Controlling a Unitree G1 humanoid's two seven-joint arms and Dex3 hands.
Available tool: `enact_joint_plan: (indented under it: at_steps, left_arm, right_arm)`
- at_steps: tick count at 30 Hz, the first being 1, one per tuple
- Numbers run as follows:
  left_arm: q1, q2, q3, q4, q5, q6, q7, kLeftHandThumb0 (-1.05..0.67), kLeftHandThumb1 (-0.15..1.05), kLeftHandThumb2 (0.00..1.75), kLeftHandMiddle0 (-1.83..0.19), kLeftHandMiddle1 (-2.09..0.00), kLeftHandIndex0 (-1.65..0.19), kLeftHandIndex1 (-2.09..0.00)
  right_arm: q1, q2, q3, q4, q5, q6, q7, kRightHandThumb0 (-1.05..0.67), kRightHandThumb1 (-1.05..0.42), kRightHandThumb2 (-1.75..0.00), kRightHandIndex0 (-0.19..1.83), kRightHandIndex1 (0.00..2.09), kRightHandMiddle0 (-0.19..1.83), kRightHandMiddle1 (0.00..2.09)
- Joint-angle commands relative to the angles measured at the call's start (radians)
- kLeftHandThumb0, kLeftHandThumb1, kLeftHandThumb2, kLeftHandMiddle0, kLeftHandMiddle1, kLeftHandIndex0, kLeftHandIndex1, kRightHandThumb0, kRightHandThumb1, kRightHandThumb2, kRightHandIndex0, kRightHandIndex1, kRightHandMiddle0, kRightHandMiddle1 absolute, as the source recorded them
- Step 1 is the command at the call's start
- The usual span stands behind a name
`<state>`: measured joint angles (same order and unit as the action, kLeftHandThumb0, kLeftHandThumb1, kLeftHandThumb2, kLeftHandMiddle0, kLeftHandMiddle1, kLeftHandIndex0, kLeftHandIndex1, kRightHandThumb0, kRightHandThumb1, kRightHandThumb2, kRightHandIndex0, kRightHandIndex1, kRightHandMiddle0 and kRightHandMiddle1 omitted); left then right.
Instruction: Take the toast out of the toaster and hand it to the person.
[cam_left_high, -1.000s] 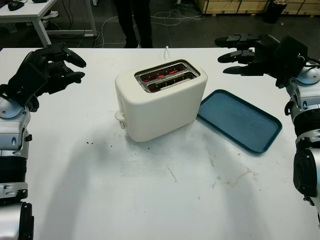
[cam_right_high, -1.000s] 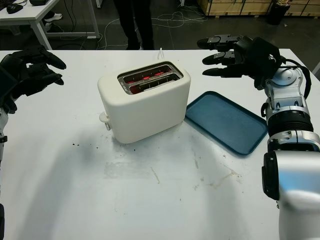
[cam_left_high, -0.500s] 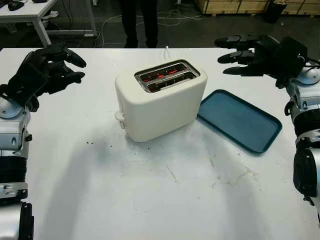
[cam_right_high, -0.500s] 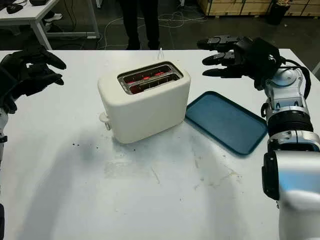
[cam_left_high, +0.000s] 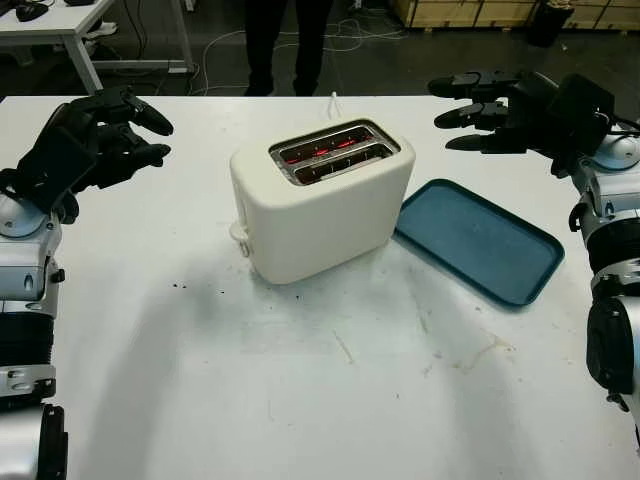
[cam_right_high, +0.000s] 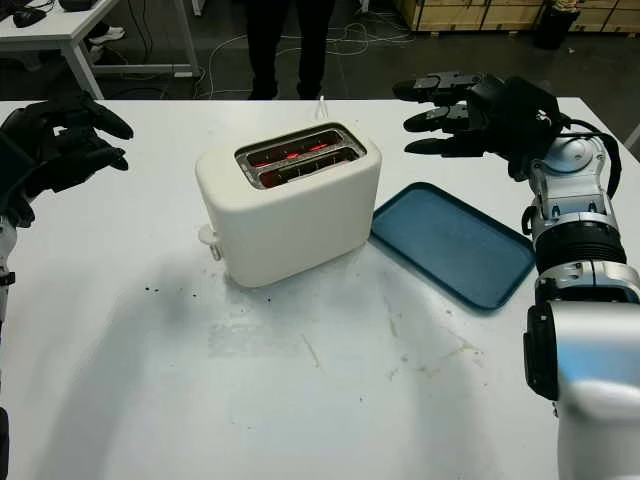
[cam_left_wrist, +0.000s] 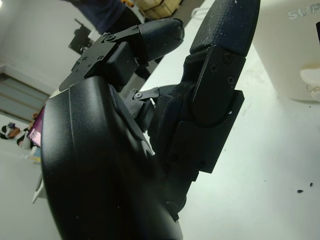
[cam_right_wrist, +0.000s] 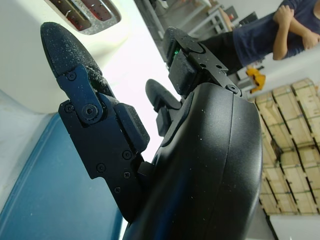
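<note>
The white toaster (cam_left_high: 322, 200) sits near the middle of the table (cam_left_high: 300, 400), its lever side turned toward the left edge. Both slots glow red inside, and I can't make out any toast standing above them; if bread is in there, it sits down low.

The left hand (cam_left_high: 95, 135) hangs above the table toward the far left corner, released and holding nothing. The right hand (cam_left_high: 500, 105) is up near the far right edge, just as empty.

The step in hand looks like holding still while the toaster runs. I'd say the right hand should come in from above, line up with a slot, and wait for a slice to rise instead of dipping fingers toward the hot elements.

Counting: one toaster, two slots, one blue tray (cam_left_high: 478, 240) touching its right side, one person (cam_left_high: 285, 40) standing beyond the far edge.
</note>
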<state>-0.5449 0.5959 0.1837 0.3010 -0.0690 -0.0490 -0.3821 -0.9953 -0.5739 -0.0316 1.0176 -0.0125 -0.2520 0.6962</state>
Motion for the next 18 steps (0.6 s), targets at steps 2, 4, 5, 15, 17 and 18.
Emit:
enact_joint_plan:
  at_steps: [2, 4, 5, 15, 17, 18]
  left_arm:
    - [-0.008, 0.001, -0.001, -0.001, 0.009, -0.009, 0.006, -1.05, 0.87, 0.0, -0.63, -1.33, -0.59, -1.19]
    - [-0.009, -0.001, 0.001, -0.002, 0.003, -0.005, 0.003, -1.05, 0.87, 0.0, -0.63, -1.33, -0.59, -1.19]
    - [-0.009, 0.001, -0.001, 0.0, 0.005, -0.01, 0.002, -1.05, 0.87, 0.0, -0.63, -1.33, -0.59, -1.19]
    - [-0.009, -0.001, -0.001, 0.002, 0.005, -0.009, 0.003, -1.05, 0.87, 0.0, -0.62, -1.34, -0.58, -1.19]
    - [-0.009, -0.002, 0.0, 0.001, 0.002, -0.007, 0.002, -1.05, 0.87, 0.0, -0.63, -1.33, -0.59, -1.19]
    - [-0.009, -0.001, 0.0, 0.0, 0.003, -0.006, 0.002, -1.05, 0.87, 0.0, -0.63, -1.33, -0.59, -1.19]
  right_arm:
    - [0.0, 0.0, -0.001, -0.003, -0.002, -0.005, -0.003, -0.83, -0.73, 0.0, 0.35, 0.55, 0.55, 0.01]
    - [0.001, -0.002, -0.001, -0.005, -0.003, -0.001, -0.004, -0.82, -0.73, 0.0, 0.35, 0.56, 0.55, 0.01]
    - [0.001, -0.002, 0.0, -0.006, -0.004, -0.001, -0.004, -0.82, -0.73, 0.0, 0.35, 0.56, 0.55, 0.01]
    - [0.006, -0.004, -0.002, -0.017, -0.001, 0.012, -0.004, -0.83, -0.73, 0.0, 0.35, 0.55, 0.55, 0.01]
    - [0.009, -0.004, -0.002, -0.023, -0.001, 0.016, -0.008, -0.82, -0.73, 0.0, 0.35, 0.55, 0.56, 0.01]
    - [0.01, -0.004, -0.002, -0.023, -0.002, 0.013, -0.009, -0.82, -0.73, 0.0, 0.35, 0.55, 0.56, 0.01]
